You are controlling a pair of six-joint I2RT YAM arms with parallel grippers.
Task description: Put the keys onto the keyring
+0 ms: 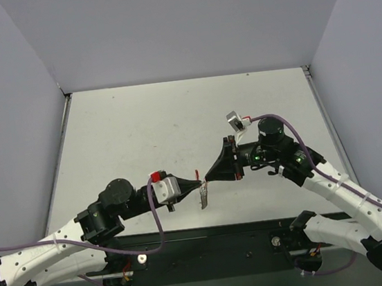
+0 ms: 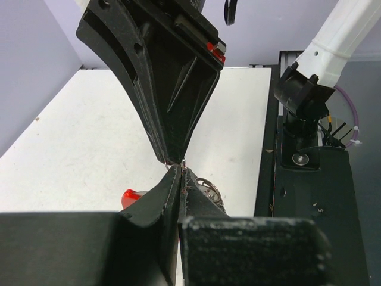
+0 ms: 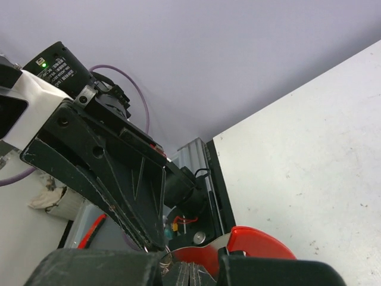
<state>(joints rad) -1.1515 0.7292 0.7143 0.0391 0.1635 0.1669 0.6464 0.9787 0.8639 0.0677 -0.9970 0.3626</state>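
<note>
Two pairs tip-to-tip: left fingers (image 1: 190, 183) pinch hanging keyring (image 1: 203, 196), right fingers (image 1: 216, 170) closed.

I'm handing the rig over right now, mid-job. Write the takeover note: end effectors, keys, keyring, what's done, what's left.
Left end effector: shut, apparently pinching the keyring; red loop one side of its fingers, silver links the other.
Right end effector: shut, tip to tip with the left, above the table; what it holds is hidden.
Keys: silver metal dangles under the tips; key or chain, cannot tell.
Done: keyring lifted off the table, tips meeting.
Left: no key visibly threaded; thread, then check.
</note>
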